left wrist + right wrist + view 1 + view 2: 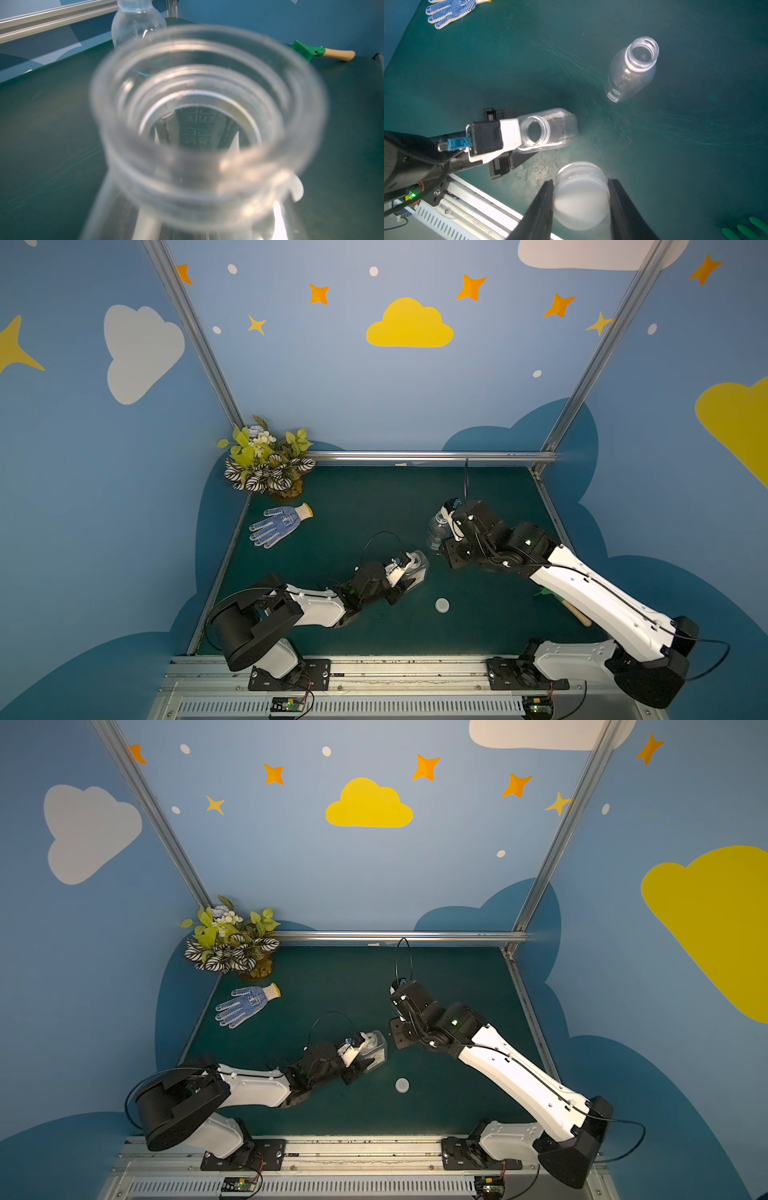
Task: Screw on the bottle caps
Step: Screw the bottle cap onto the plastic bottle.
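steadying the rectangular bottle (560,126) upright, the left gripper (405,578) clamps its body so the open neck faces up; the right gripper (580,181), pinching a white cap (581,199), hovers nearby, probably to seat it; round bottle (631,70) and second cap (442,605) wait on the mat (353,497).

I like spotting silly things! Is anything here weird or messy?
Nothing spilled or broken. A blue-dotted glove lies by the plant, and a green wooden-handled tool lies partly under the right arm; neither fits the job.
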Robot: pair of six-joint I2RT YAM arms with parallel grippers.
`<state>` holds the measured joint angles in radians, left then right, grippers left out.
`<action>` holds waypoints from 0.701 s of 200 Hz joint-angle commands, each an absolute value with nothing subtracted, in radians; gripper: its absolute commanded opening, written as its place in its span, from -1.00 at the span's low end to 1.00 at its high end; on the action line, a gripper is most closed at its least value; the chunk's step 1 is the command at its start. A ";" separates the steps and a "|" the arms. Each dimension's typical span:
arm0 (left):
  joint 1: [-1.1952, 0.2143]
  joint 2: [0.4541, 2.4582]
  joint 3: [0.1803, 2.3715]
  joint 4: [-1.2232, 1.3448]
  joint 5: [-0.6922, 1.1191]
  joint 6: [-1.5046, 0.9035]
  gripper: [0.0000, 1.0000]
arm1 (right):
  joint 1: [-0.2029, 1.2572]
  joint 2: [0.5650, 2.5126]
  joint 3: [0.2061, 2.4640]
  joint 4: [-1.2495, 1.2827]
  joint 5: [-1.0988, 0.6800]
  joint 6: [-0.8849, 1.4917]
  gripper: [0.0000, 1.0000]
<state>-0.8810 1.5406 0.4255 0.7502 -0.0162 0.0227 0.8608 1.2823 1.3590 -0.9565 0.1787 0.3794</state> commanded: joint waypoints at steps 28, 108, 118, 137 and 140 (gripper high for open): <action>-0.899 1.571 0.398 0.686 0.064 0.025 0.08 | 0.833 1.318 1.387 -0.978 0.138 0.335 -0.26; -0.910 1.572 0.300 0.909 0.054 0.001 0.34 | 0.795 1.322 1.410 -1.000 0.092 0.311 -0.26; -0.913 1.580 0.289 0.948 0.054 0.002 0.35 | 0.795 1.324 1.416 -1.008 0.091 0.309 -0.26; -0.914 1.593 0.273 1.020 0.058 -0.001 0.38 | 0.793 1.329 1.434 -1.026 0.089 0.303 -0.26; -0.914 1.596 0.273 1.033 0.059 -0.001 0.39 | 0.793 1.328 1.437 -1.027 0.090 0.302 -0.27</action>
